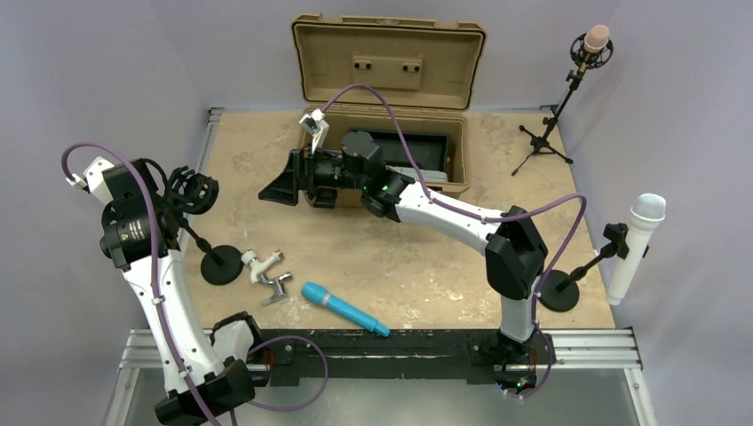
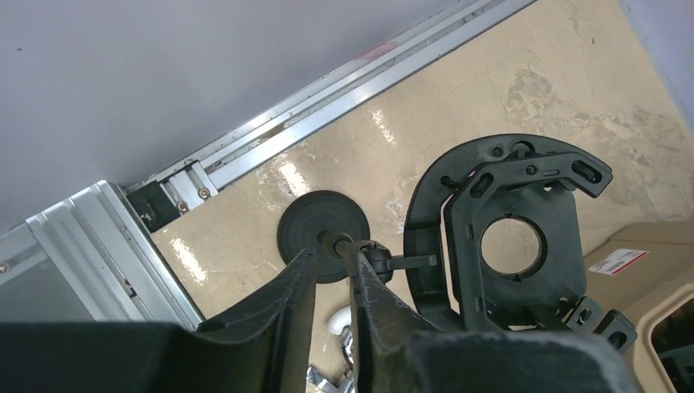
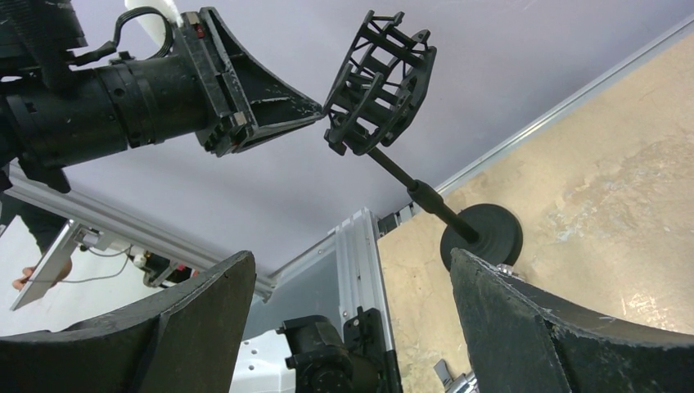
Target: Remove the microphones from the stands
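The blue microphone [image 1: 342, 308] lies flat on the table near the front edge, apart from any stand. The black desk stand [image 1: 221, 264] stands at the left, its shock mount [image 1: 197, 189] empty; table shows through its ring in the left wrist view [image 2: 425, 246]. My left gripper [image 1: 178, 197] is at the mount's neck, its jaws narrowly open with nothing between them. My right gripper [image 1: 280, 186] hangs open and empty over mid-table, facing the stand [image 3: 491, 233] and mount [image 3: 380, 78].
An open tan case [image 1: 386, 89] sits at the back. A tripod stand with a pink microphone [image 1: 590, 44] is at the back right. A white microphone [image 1: 639, 244] sits on a stand at the right edge. A small white and silver tap lies beside the stand base.
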Robot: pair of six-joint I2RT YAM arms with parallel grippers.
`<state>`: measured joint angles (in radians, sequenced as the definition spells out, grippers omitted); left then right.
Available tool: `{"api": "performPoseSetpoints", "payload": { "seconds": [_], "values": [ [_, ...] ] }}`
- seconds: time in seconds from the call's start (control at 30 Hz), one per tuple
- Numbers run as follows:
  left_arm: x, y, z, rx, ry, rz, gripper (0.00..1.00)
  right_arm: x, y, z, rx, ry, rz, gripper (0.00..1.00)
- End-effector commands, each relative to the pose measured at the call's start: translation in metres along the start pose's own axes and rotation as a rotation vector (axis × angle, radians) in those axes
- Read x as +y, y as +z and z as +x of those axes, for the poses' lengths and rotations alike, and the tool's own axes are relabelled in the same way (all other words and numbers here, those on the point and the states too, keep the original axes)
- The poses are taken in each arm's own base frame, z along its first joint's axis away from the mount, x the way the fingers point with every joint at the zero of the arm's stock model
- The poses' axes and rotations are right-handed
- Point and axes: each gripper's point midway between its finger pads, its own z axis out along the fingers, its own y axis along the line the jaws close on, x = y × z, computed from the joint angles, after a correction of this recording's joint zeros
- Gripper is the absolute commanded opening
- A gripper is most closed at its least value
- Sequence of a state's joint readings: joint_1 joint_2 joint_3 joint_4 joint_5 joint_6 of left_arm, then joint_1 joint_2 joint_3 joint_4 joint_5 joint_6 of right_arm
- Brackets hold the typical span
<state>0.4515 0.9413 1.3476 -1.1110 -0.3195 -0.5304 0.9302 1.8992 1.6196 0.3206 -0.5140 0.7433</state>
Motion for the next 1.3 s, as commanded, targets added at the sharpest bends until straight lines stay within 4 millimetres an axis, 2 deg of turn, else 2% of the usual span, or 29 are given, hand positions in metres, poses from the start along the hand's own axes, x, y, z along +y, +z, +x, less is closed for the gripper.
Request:
{"api": "performPoseSetpoints", "payload": {
  "seconds": [0.0,0.23,0.4,0.97,1.27],
  "values": [
    [-0.012,0.008,-0.011,-0.03,-0.006,0.042,0.18,0.011,0.002,-0.019,-0.048,-0.039,-0.021,0.87],
    [-0.033,0.008,-0.011,-0.012,-0.002,0.148,0.12,0.011,0.002,-0.02,-0.049,-0.039,-0.021,0.87],
    [-0.034,0.012,-0.004,0.017,0.005,0.152,0.12,0.01,0.002,-0.018,-0.045,-0.033,-0.021,0.87],
    [-0.021,0.029,0.016,0.088,0.045,0.072,0.11,0.008,0.003,-0.017,-0.046,-0.028,-0.022,0.87],
    [0.004,0.043,0.056,0.173,0.09,-0.016,0.08,0.01,0.004,-0.019,-0.053,-0.026,-0.027,0.87]
  ]
}}
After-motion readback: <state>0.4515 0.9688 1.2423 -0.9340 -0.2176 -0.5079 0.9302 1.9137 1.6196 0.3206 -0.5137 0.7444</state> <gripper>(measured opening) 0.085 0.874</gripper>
